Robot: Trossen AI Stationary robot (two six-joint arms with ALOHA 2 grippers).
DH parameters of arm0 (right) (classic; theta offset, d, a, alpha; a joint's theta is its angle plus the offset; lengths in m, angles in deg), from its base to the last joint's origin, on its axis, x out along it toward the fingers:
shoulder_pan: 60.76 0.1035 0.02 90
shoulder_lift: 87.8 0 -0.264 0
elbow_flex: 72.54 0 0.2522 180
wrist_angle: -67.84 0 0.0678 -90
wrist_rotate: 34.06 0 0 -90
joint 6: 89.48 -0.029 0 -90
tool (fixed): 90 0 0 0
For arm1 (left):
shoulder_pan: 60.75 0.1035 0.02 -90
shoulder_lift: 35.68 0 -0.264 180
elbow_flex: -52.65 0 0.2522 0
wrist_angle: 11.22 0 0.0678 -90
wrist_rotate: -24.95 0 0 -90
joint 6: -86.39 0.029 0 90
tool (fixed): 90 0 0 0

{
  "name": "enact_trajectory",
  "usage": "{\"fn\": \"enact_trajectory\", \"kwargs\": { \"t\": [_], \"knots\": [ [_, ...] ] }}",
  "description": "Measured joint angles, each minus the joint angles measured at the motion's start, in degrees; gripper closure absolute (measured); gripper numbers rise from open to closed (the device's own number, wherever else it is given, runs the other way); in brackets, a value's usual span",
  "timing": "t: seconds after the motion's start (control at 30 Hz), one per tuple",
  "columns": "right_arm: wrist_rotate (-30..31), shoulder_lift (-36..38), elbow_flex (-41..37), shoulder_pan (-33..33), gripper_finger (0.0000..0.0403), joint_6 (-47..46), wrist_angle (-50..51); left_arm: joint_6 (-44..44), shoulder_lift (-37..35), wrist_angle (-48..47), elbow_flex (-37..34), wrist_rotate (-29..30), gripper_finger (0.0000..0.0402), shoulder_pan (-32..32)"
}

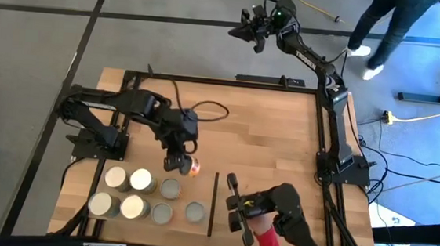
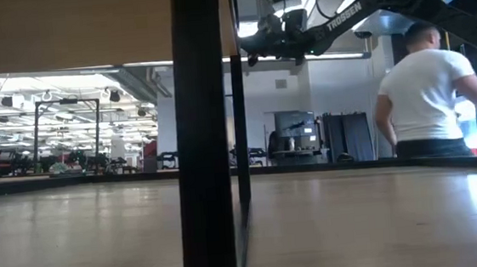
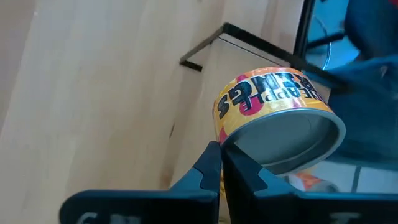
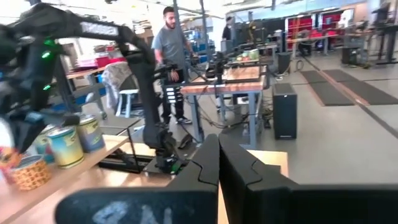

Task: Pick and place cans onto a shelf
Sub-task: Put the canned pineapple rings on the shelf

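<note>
Left gripper (image 1: 179, 162) jaws shut, beside a tipped can (image 3: 278, 118), not gripping it; can could roll off. Other cans (image 1: 137, 194) stand left of the strip. Right gripper (image 1: 251, 33) shut, raised beyond the table.

Person (image 1: 393, 26) beyond table (image 1: 267, 127)

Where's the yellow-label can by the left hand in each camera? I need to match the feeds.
High view: the yellow-label can is mid-table, right beside the left hand.
Low view: not in it.
Left wrist view: centre-right, tilted, just past that hand.
Right wrist view: several cans show at far left; I cannot tell which is it.
Shared landmark: the left hand, in the high and left wrist views.
</note>
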Motion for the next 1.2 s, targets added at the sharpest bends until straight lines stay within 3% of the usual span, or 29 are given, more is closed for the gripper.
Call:
{"fn": "enact_trajectory", "kwargs": {
  "t": [0.3,0.83,1.2],
  "knots": [
    [2.54,0.00,0.00,-0.85,0.0397,0.12,-0.08,4.82,3.79,-0.92,0.00,-0.98,0.0401,-0.84],
    [2.59,0.00,0.00,-1.29,0.0397,-0.16,-0.07,2.09,8.09,1.76,-0.09,4.88,0.0401,-3.53],
    [2.58,0.00,0.00,-1.27,0.0396,0.04,-0.13,1.43,12.38,2.66,0.05,1.43,0.0401,-4.48]
  ]
}}
